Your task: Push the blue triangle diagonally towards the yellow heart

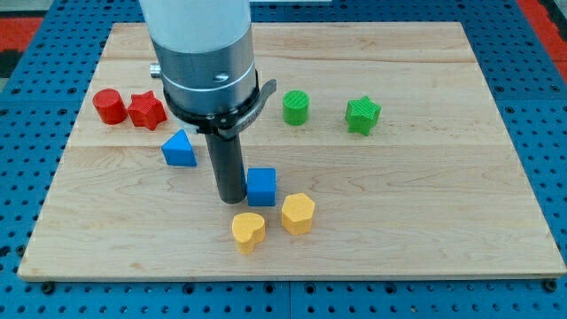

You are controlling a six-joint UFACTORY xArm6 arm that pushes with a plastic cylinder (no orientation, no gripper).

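The blue triangle (179, 149) lies on the wooden board (425, 195), left of centre. The yellow heart (248, 230) lies below and to the right of it, near the view's bottom. My tip (232, 197) stands between them, right of and below the triangle, with a gap to it. The tip is just left of a blue cube (261, 186), close to or touching it, and above the yellow heart.
A yellow hexagon block (299, 213) sits right of the heart. A red cylinder (109, 105) and a red star (146, 111) lie at the view's left. A green cylinder (296, 107) and a green star (362, 115) lie at upper right.
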